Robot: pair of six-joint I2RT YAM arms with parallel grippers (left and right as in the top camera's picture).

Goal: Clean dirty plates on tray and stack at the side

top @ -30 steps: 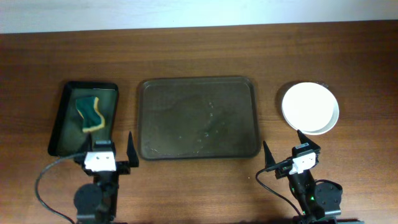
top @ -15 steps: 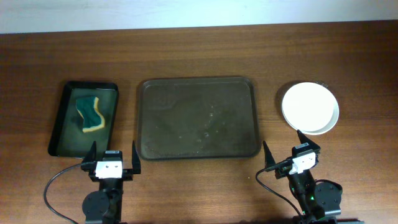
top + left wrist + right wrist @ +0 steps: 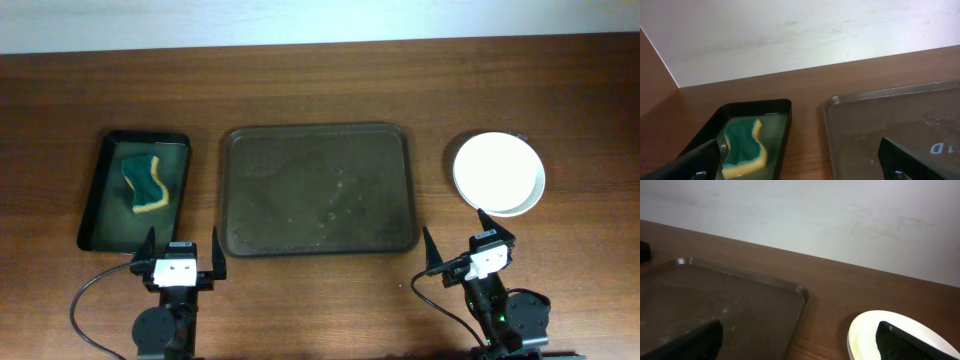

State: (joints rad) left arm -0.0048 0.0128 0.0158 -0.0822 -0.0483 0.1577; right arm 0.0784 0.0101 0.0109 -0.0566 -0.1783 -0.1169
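The dark brown tray (image 3: 318, 190) lies in the middle of the table with nothing on it but wet spots; it also shows in the left wrist view (image 3: 890, 120) and the right wrist view (image 3: 715, 300). The white plates (image 3: 499, 173) sit stacked on the table to the right of the tray, and their rim shows in the right wrist view (image 3: 875, 327). My left gripper (image 3: 182, 242) (image 3: 802, 167) is open and empty near the front edge, in front of the gap between the two trays. My right gripper (image 3: 458, 240) (image 3: 802, 347) is open and empty in front of the plates.
A small black tray (image 3: 100, 190) (image 3: 760, 105) with greenish liquid stands at the left and holds a green-and-yellow sponge (image 3: 144, 182) (image 3: 742, 147). A white wall runs behind the table's far edge.
My left gripper sank a little and squared up a second ago, then stayed still. The right arm, plates and tray have not moved.
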